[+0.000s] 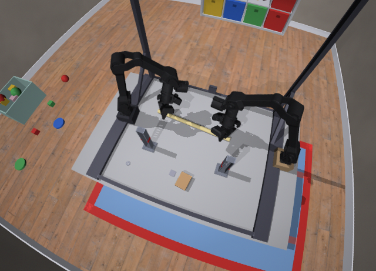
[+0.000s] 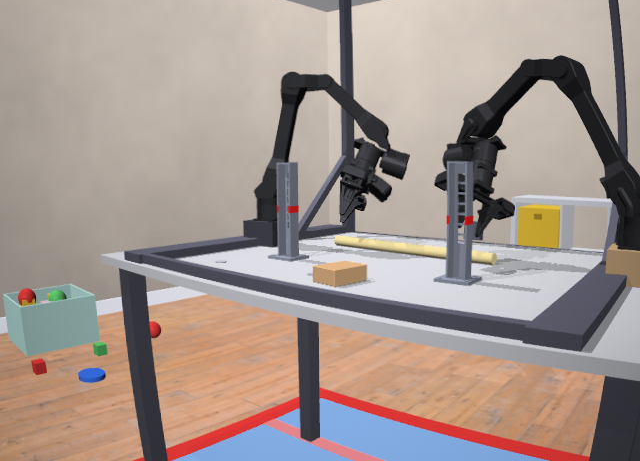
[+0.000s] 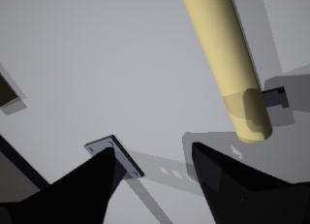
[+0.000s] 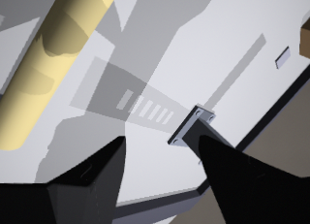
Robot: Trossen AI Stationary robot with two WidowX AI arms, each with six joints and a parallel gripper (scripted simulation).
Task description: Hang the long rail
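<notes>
Beyond the two posts, as seen from the exterior camera, lies the long yellow rail, down on the tabletop (one small dark bracket, probably its hook, juts from the side of the end seen in the left wrist view). Its long axis runs roughly parallel to the line joining the posts.

The right gripper is above and close to one end of the rail, on the side of the right arm's post. The left gripper is near the other end, towards the left arm's post. Each pair of fingers stands partly apart with nothing between. In the left wrist view the rail passes up and to the right of the fingers; in the right wrist view it passes up and to the left. Each arm is thus the nearer one to its own end.

The step in hand looks like a paired approach to grasp. Both grippers probably need to turn across the rail and shift over it before descending; coming down skewed (the fingers look oblique to it) could nudge or roll the rail. The hanging remains undone.
</notes>
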